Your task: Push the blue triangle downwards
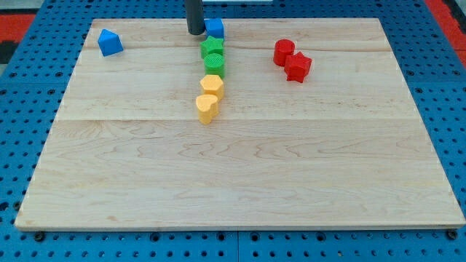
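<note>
My tip is at the view's top middle, just left of a blue block, close to or touching its left side. Below that blue block run a green star, a green round block, a yellow block and a yellow heart-like block, forming a short column. A second blue block with a peaked top sits alone at the view's top left, well away from my tip. The blue block at the top left is the triangle.
A red round block and a red star touch each other at the view's upper right. The wooden board lies on a blue pegboard surface.
</note>
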